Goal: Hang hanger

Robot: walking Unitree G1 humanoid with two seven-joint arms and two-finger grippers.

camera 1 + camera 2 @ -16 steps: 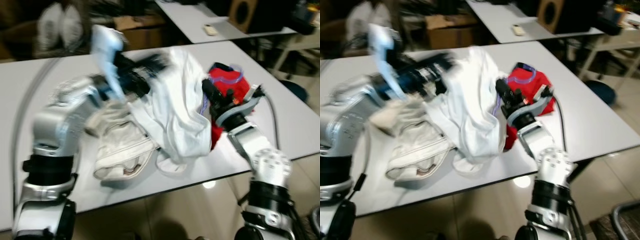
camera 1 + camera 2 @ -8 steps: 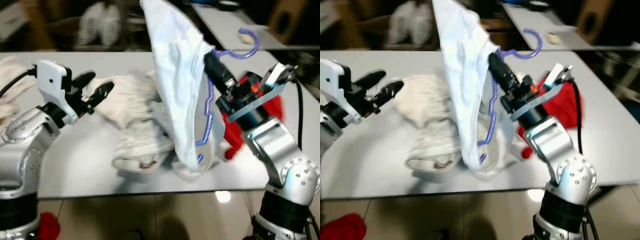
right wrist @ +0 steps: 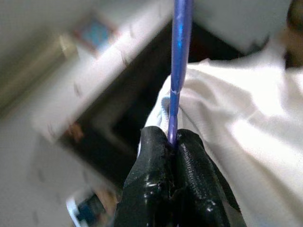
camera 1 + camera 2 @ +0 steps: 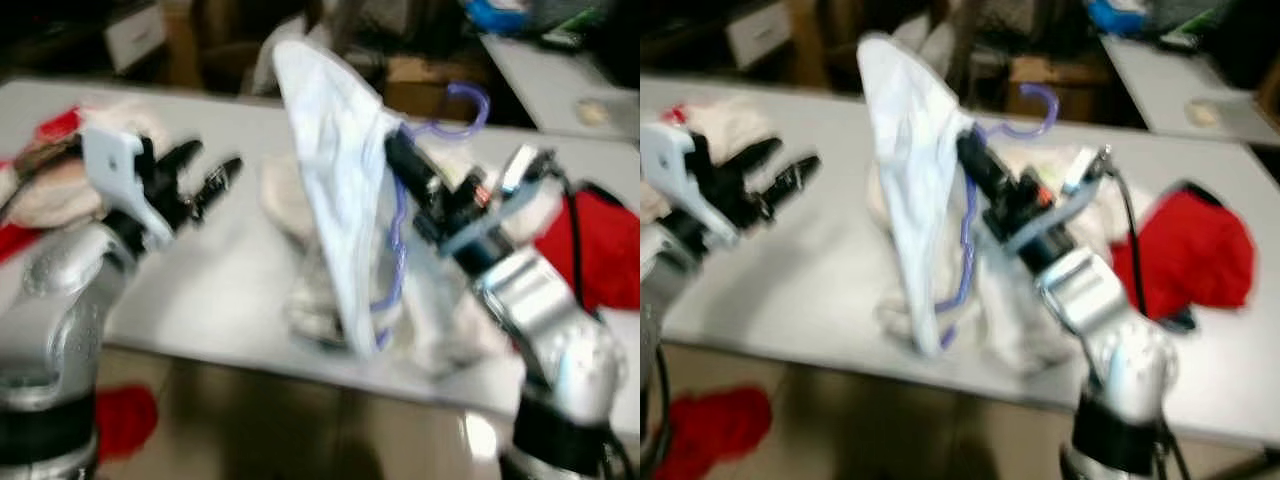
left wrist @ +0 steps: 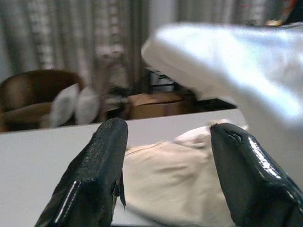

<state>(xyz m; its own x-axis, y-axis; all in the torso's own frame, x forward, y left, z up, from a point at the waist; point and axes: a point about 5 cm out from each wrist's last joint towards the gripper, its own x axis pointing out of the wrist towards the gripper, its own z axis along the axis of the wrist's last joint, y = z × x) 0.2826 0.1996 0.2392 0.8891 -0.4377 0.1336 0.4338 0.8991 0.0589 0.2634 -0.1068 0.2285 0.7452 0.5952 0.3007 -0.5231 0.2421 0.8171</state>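
A purple hanger (image 4: pixel 455 112) with a white garment (image 4: pixel 335 190) draped on it is held up above the white table (image 4: pixel 220 290). My right gripper (image 4: pixel 400 155) is shut on the hanger's neck, and the right wrist view shows the purple rod (image 3: pixel 181 56) pinched between the black fingers (image 3: pixel 161 189). My left gripper (image 4: pixel 205 180) hovers open to the left of the garment, apart from it. In the left wrist view its fingers (image 5: pixel 97 179) stand wide apart with the white garment (image 5: pixel 236 71) and a cream cloth (image 5: pixel 175 175) beyond.
A cream clothes pile (image 4: pixel 310 290) lies on the table under the hanger. Red cloth (image 4: pixel 600 250) sits at the right, more red and cream cloth (image 4: pixel 45 170) at the far left. A red item (image 4: pixel 120 420) lies on the floor. Another table (image 4: pixel 560 80) stands behind.
The whole view has shifted as the camera moved. My right gripper still holds the hanger and garment raised; the left gripper stays open at the left.
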